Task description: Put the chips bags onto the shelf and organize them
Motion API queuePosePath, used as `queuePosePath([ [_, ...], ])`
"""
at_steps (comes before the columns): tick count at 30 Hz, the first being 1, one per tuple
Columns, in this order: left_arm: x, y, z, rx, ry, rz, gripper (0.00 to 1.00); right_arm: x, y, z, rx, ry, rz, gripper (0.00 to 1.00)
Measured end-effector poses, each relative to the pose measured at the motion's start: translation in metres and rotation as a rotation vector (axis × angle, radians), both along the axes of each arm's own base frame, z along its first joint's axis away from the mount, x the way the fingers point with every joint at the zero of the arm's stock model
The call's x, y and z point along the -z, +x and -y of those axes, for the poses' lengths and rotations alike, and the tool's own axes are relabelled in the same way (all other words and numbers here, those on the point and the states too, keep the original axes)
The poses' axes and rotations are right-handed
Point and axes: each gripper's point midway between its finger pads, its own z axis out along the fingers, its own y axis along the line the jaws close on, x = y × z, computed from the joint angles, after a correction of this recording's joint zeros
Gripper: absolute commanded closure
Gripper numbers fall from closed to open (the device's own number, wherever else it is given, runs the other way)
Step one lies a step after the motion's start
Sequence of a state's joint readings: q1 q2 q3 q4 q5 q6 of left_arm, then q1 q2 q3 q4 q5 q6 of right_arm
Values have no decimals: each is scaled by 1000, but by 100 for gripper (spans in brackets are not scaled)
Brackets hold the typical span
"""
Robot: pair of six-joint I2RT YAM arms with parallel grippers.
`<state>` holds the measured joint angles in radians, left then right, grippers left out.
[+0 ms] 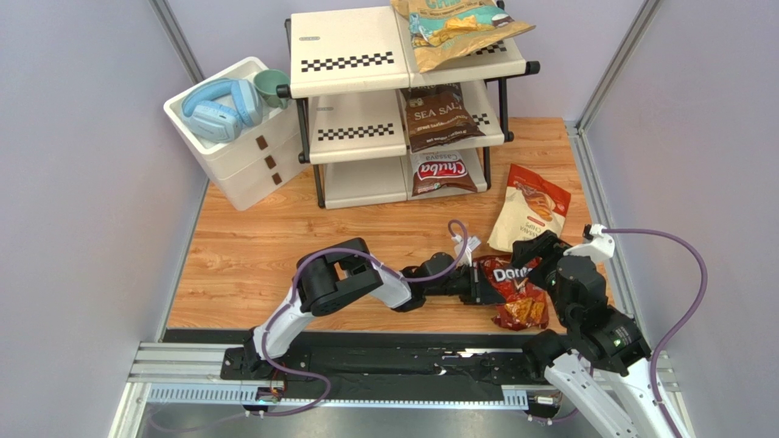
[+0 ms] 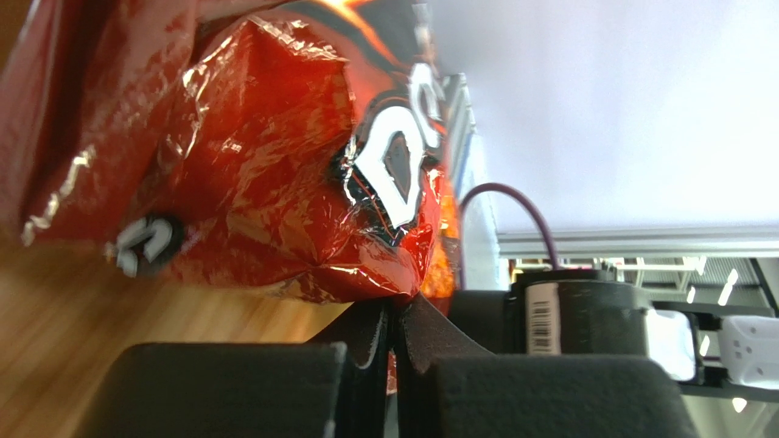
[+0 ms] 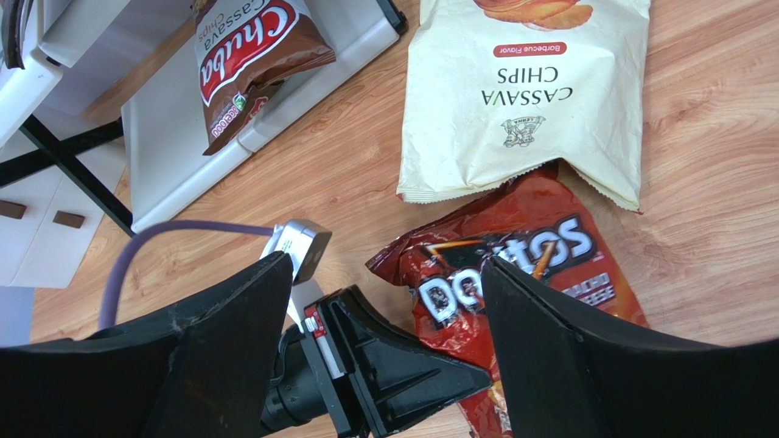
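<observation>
The red Doritos bag [image 1: 514, 292] lies on the wooden table at the right. My left gripper [image 1: 482, 286] is shut on its left edge; in the left wrist view the bag [image 2: 274, 137] sits pinched at the closed tips [image 2: 398, 306]. My right gripper [image 1: 539, 255] is open and empty well above the bag [image 3: 526, 265], with the left gripper [image 3: 457, 370] below it. The cream bag [image 1: 530, 208] lies flat behind the Doritos. On the shelf [image 1: 347, 50], the tan-and-teal bag [image 1: 457, 27] is on top, Sea Salt [image 1: 441, 114] in the middle, Chuba [image 1: 442, 173] at the bottom.
A white three-drawer box [image 1: 240, 155] stands left of the shelf, with blue headphones [image 1: 219, 108] and a green cup [image 1: 272, 87] on top. The left halves of the shelf tiers hold nothing. Grey walls close in both sides. A purple cable [image 1: 453, 255] loops over the left arm.
</observation>
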<state>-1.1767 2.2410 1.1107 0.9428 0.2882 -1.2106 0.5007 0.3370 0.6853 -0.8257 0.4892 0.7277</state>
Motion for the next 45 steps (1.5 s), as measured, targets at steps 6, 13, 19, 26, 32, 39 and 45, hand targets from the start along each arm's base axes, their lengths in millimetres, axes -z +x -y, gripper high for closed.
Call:
queuePosePath([
  [6, 34, -7, -52, -76, 77, -53, 100, 1, 0, -2, -10, 5, -3, 18],
  [13, 41, -6, -159, -290, 121, -86, 100, 19, -1, -26, -114, 57, -48, 19],
  [19, 47, 16, -230, -524, 154, -87, 100, 43, -6, -58, -245, 139, -122, 19],
  [26, 45, 35, -255, -680, 156, -68, 100, 84, -18, -101, -428, 262, -235, 19],
  [32, 29, 54, -240, -724, 107, -28, 100, 117, -32, -127, -530, 344, -315, 18],
  [39, 5, 68, -218, -724, 35, 8, 100, 123, -33, -148, -591, 417, -287, 17],
  [45, 11, 66, -219, -715, 52, 3, 100, 142, -29, -154, -570, 423, -328, 18],
])
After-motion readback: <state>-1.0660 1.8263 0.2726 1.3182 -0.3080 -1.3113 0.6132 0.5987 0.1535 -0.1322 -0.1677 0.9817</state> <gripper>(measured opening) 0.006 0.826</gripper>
